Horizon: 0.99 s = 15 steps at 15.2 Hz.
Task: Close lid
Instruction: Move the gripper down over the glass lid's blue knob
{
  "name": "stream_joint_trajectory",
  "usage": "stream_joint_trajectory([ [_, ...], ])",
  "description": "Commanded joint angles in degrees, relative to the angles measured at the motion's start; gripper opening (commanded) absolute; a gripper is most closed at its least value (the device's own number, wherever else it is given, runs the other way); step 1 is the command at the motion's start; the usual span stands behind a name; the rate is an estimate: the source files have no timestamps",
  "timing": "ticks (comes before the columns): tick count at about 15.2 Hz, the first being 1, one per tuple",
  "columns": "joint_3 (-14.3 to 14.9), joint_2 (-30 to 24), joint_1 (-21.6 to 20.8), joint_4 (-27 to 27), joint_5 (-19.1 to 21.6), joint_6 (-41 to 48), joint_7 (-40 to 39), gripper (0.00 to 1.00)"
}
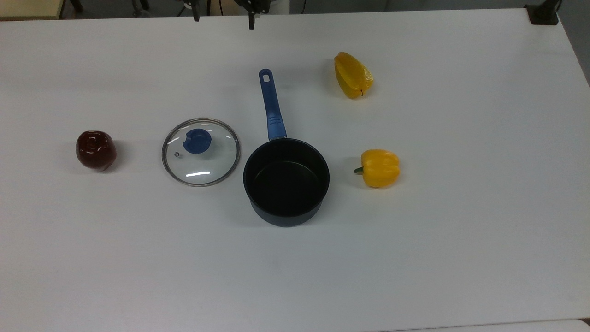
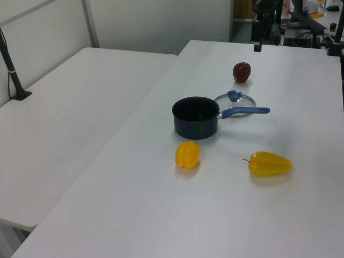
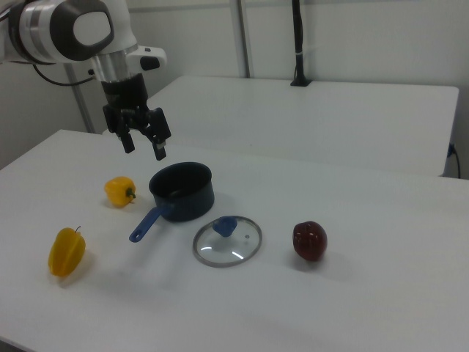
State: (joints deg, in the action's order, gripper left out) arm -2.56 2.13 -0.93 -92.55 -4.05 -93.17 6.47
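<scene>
Above the saucepan, empty jaws hang spread wide, touching nothing.

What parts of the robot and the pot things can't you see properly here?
- Pincer: the top view's upper edge cuts it off, leaving just the fingertips.
- Lid: in the left view, the pot and its handle hide part of it.
- Steam hole: too small to find in the left view.
- Arm's base: beyond the right view's left edge.

No text, label, brand, number or sign is showing legibly anywhere in these views, whether on the table, the cookware, the vegetables or the arm.
</scene>
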Motion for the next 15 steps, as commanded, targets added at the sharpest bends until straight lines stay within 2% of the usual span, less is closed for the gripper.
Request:
stream_joint_trajectory([
  [1,0.1,-0.38,-0.04,-0.09,-1.14,-0.51,0.21,1.0],
  [4,0.19,-0.64,0.14,-0.53,-0.96,-1.14,-0.5,1.0],
  [8,0.19,-0.55,3.82,-2.89,-0.52,-4.82,-4.17,1.0],
  [11,0.19,-0.11,5.76,-7.45,-0.43,-9.03,-8.31,1.0],
  [15,0.28,1.46,7.34,-16.15,-0.43,-21.06,-7.97,1.0],
])
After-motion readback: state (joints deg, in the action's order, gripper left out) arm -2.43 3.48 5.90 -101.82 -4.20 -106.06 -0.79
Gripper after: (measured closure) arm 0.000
